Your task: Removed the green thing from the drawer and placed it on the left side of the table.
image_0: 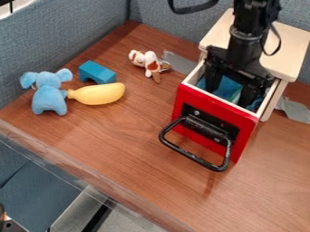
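Where the red-fronted drawer (185, 97) stands pulled out of its pale cabinet (288, 45) on the right, I have the pincer (228, 97) pointing down into it, its two fingers spread apart. Between them I can see a bluish-green thing (235, 95) lying inside the drawer; its full shape is hidden from me. On the left of the desk (133, 154) sit a blue plush animal (48, 97), a plump yellow toy (100, 94) and a blue arched block (97, 72). A white-and-brown plush (148, 62) lies beyond, toward the far side.
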`<state>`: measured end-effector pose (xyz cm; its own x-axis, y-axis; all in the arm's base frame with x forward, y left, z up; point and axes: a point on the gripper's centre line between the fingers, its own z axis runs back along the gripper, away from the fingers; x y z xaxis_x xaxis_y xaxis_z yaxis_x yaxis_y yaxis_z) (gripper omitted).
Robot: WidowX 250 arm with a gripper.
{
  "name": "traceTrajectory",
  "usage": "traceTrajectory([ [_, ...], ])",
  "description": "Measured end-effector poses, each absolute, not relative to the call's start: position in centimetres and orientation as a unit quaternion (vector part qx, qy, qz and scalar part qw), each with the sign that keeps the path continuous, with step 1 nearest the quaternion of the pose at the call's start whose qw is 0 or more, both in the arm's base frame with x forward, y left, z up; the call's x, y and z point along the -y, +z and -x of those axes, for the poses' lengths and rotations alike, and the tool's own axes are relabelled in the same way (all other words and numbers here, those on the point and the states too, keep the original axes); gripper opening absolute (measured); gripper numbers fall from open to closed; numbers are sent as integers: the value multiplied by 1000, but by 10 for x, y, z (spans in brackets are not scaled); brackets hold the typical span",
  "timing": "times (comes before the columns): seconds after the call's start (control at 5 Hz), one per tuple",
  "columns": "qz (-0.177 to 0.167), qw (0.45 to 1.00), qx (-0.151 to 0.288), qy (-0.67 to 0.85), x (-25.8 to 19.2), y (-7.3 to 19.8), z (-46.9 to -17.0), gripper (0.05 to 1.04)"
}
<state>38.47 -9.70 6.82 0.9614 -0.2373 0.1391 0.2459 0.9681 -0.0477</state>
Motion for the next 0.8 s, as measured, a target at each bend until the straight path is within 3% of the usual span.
traceTrajectory([
  [0.4, 32, 990, 56, -122, 98, 53, -387, 945],
  [0.8, 36, 990, 67, -120, 99, 52, -389, 408],
])
